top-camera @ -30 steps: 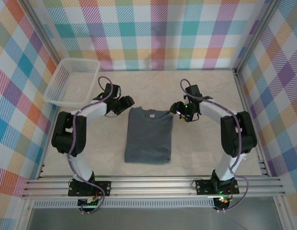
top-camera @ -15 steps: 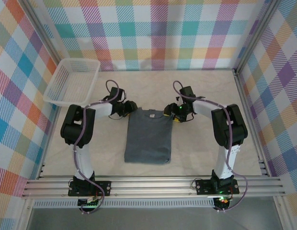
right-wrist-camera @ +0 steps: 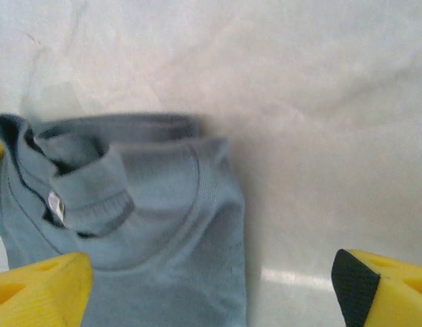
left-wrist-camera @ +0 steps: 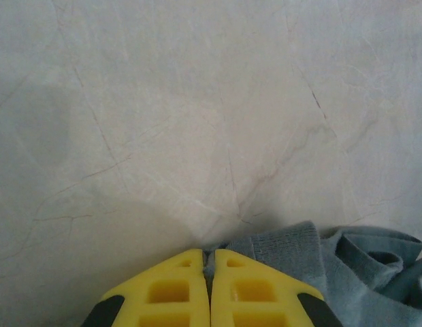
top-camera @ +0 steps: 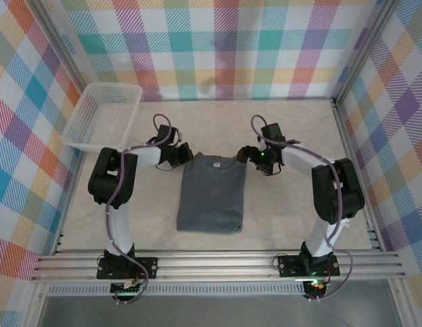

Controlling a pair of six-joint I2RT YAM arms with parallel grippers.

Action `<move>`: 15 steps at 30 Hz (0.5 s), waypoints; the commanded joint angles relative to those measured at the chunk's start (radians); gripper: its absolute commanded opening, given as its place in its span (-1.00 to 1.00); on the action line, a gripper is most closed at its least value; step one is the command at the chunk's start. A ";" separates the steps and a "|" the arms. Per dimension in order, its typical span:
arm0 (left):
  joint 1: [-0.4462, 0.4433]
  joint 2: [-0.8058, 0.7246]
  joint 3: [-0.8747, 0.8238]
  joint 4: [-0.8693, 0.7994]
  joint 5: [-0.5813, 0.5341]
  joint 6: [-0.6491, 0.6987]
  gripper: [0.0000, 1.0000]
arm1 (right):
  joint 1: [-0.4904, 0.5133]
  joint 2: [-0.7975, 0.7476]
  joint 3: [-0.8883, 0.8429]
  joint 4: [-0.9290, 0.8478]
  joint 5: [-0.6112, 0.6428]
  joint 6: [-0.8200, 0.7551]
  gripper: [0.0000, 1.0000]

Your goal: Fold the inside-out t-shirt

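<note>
The inside-out t-shirt point(top-camera: 211, 194) lies as a slate-grey folded rectangle in the middle of the table, its small white tag point(top-camera: 214, 162) near the far edge. My left gripper point(top-camera: 187, 155) sits at the shirt's far left corner. In the left wrist view its yellow fingers point(left-wrist-camera: 177, 293) are shut point(left-wrist-camera: 209, 253) with a sliver of the t-shirt point(left-wrist-camera: 313, 252) pinched between them. My right gripper point(top-camera: 244, 155) hovers at the far right corner, open. In the right wrist view the gripper point(right-wrist-camera: 211, 293) straddles the edge of the t-shirt point(right-wrist-camera: 150, 225), and the tag point(right-wrist-camera: 56, 204) shows at the collar.
A white mesh basket point(top-camera: 105, 116) stands at the far left corner of the table. Aluminium frame rails point(top-camera: 218, 262) run along the near edge, and checked walls close in the other three sides. Pale tabletop point(top-camera: 293, 211) surrounds the shirt.
My left gripper has closed onto the shirt's far left corner. My right gripper has opened wider at the far right corner, and its elbow has swung outward.
</note>
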 commanded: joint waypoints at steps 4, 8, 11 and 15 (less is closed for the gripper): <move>-0.012 -0.016 0.020 -0.051 0.047 0.028 -1.00 | 0.033 0.180 0.141 0.028 -0.038 -0.072 0.69; -0.012 -0.011 0.027 -0.045 0.057 0.024 -1.00 | 0.043 0.235 0.173 0.054 -0.064 -0.053 0.68; -0.012 -0.012 0.024 -0.036 0.061 0.023 -1.00 | 0.047 0.271 0.178 0.079 -0.114 -0.041 0.48; -0.012 -0.019 0.015 -0.037 0.047 0.022 -1.00 | 0.064 0.303 0.178 0.096 -0.147 -0.020 0.16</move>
